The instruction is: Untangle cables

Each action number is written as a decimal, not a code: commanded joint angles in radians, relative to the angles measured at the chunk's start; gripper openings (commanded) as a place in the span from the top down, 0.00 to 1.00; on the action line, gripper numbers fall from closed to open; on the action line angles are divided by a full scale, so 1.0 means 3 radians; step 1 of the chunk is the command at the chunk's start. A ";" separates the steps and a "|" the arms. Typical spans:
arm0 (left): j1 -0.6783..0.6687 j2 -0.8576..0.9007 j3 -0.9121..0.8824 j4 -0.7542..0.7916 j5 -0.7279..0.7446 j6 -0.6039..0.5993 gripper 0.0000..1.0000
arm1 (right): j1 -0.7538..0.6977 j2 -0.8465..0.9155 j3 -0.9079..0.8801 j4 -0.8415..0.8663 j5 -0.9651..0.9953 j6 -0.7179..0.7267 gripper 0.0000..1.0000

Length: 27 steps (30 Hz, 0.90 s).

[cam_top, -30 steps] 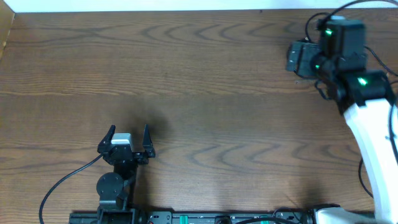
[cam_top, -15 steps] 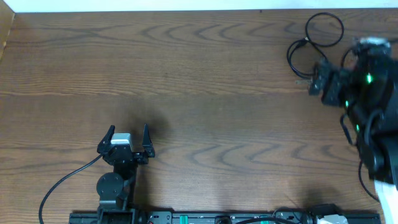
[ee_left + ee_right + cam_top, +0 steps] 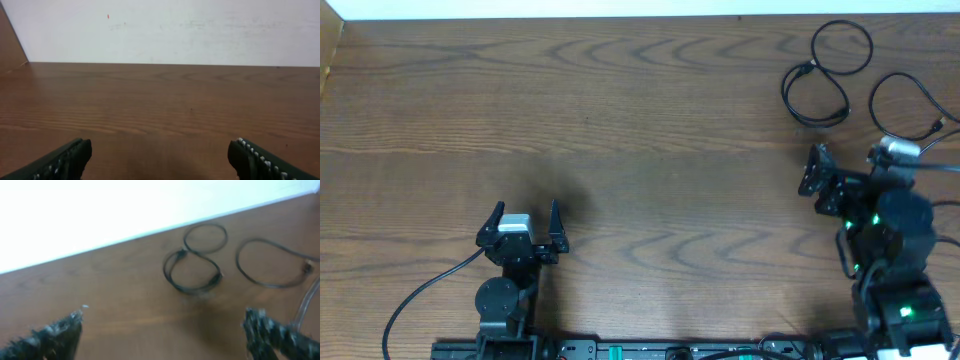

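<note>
Flat brown wood-grain bench (image 3: 650,120), matte, with long wavy figure running left to right; plain white wall (image 3: 175,30) along the far edge.

At the far right corner of the bench, two slender cords, lying slack and apart from each other. On the left, a thin black rubbery cord wound into a figure-eight (image 3: 808,68): one round loop farther off, one nearer loop looking doubled, pinched together at a small plug. Just right of it, a second thin black cord bent into an open arc (image 3: 873,105), ending in a small plug at the right. First plug black, second plug's colour too small to tell. Neither cord touched by any finger.

Near right: right end effector (image 3: 162,325), black, with ridged finger pads (image 3: 55,330), spread wide and grasping nothing, on the near side of the cords and aimed at them. Blurred in the wrist view. Small green lamps (image 3: 875,220) glowing on the arm behind it.

Near left: left end effector (image 3: 527,207), black tapered fingers either side of a silver block (image 3: 517,222), likewise released and empty, well apart from both cords, facing bare wood. Serrated inner face showing on the right-hand finger (image 3: 260,162) in the wrist view. Curving from that arm's end effector toward the near left edge, a thicker black lead (image 3: 425,285).
</note>
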 commanded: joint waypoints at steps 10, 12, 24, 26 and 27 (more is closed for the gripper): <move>0.0017 -0.0022 -0.0051 -0.0148 -0.0106 -0.0041 0.09 | 0.0004 -0.0832 -0.1228 0.1132 0.0004 0.0132 0.01; 0.0017 -0.0022 -0.0051 -0.0148 -0.0106 -0.0041 0.09 | 0.0004 -0.0956 -0.1390 0.1274 0.0031 0.0132 0.01; 0.0017 -0.0022 -0.0051 -0.0146 -0.0106 -0.0041 0.09 | 0.0004 -0.1639 -0.2120 0.1609 0.0039 0.0132 0.01; 0.0017 -0.0022 -0.0051 -0.0148 -0.0106 -0.0041 0.09 | 0.0004 -0.1757 -0.2118 0.1452 0.0039 0.0131 0.01; 0.0017 -0.0022 -0.0051 -0.0148 -0.0106 -0.0041 0.09 | 0.0004 -0.1809 -0.2118 0.1392 0.0039 0.0131 0.01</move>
